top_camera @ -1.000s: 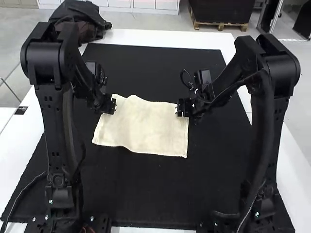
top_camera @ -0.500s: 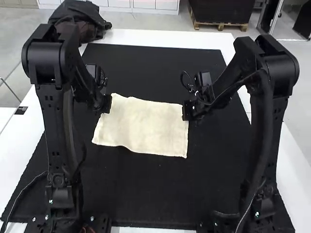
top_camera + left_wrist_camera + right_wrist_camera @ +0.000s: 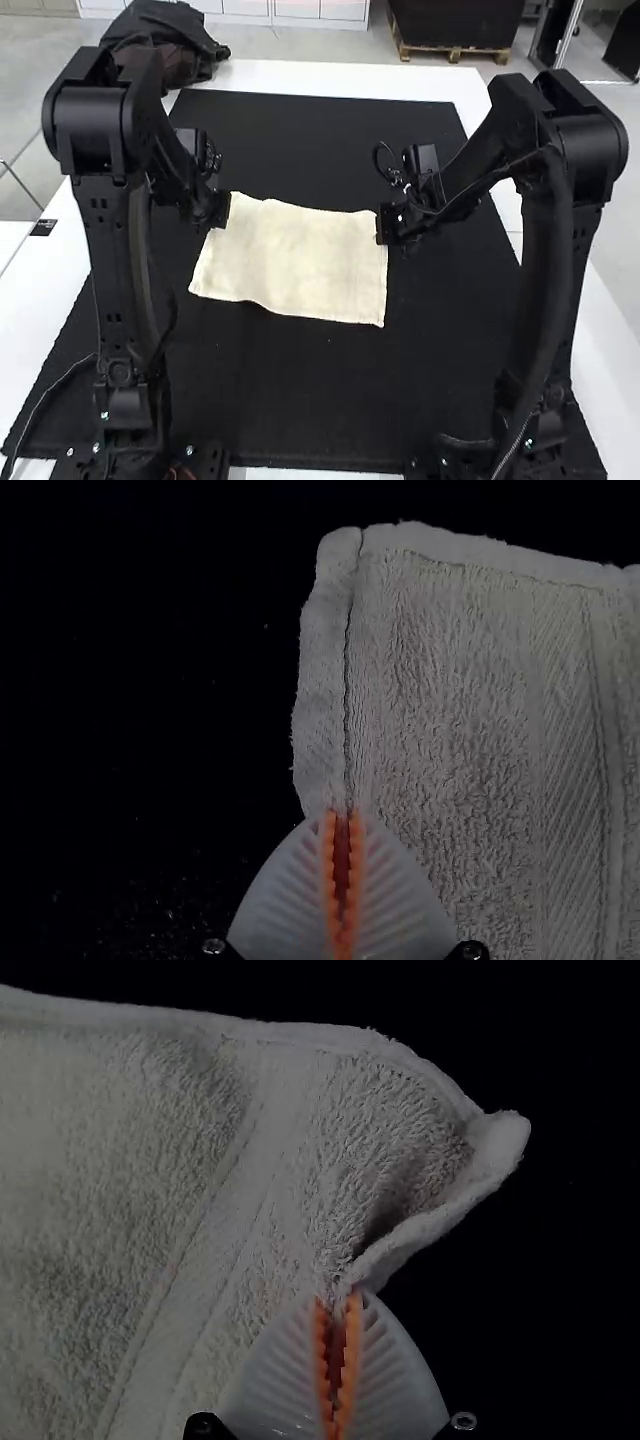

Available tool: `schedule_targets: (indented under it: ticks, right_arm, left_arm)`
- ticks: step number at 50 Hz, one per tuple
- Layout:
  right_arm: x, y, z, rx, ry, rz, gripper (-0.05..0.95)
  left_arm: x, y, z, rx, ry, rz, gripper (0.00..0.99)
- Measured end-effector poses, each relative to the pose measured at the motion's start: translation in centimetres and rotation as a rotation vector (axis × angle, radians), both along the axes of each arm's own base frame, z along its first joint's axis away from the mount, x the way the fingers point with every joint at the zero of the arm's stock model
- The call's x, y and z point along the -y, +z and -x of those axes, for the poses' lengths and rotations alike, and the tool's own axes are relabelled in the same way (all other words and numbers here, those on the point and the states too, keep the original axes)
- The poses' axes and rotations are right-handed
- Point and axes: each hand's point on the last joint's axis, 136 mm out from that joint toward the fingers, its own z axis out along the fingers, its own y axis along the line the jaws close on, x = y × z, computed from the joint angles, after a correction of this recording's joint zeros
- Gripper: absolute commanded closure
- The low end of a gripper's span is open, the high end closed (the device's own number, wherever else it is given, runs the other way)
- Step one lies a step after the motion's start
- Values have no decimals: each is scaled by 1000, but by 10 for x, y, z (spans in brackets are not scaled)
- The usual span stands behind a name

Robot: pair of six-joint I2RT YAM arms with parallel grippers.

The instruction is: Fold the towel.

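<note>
- The towel (image 3: 290,260) is laid out on the black mat (image 3: 300,410) between the two arms, roughly rectangular; whether a second layer is hidden beneath cannot be told
- Compared with a second ago, when pale fingertips could be seen over the cloth, both pincers are now closed on its side edges
- By the left gripper (image 3: 342,815) the side hem is pinched just below the far corner, the fingers being brought fully together
- By the right gripper (image 3: 338,1305) the opposite side edge is nipped in the same way, fingers closed, and the cloth there is puckered, with the corner (image 3: 505,1140) left free and curled
- Since the last half second the right arm's elbow (image 3: 585,130) has been swung slightly outward, while the towel's outline is left much as it was
- The grasping step can be judged as made, with the fold itself still to be done
- A joint lift toward the near edge is probably called for; if the hems are held too shallowly, a side may be lost
</note>
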Motion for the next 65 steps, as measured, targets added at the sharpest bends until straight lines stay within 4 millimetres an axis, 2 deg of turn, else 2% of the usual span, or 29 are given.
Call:
schedule_targets:
  ticks: [6, 10, 22, 35, 42, 52, 65]
  right_arm:
    - [-2, 21, -3, 39, -1, -20, 925]
    - [-1, 29, -2, 55, -4, -28, 925]
    - [3, 27, 13, 32, -3, -29, 925]
    - [14, 36, 23, 36, -17, -46, 925]
    - [16, 39, 31, 33, -9, -60, 925]
    - [18, 42, 48, 9, 1, -65, 923]
    - [19, 60, 73, -10, 23, -86, 925]
  left_arm:
    - [0, 25, -5, 51, -8, 8, 972]
    - [0, 31, -3, 47, -11, 16, 972]
    - [-2, 36, 8, 37, -16, 36, 972]
    - [-18, 39, 25, 41, -4, 30, 972]
    - [-18, 35, 33, 29, -14, 31, 972]
    - [-14, 39, 44, 29, -26, 36, 972]
    - [-12, 48, 61, 18, -33, 31, 972]
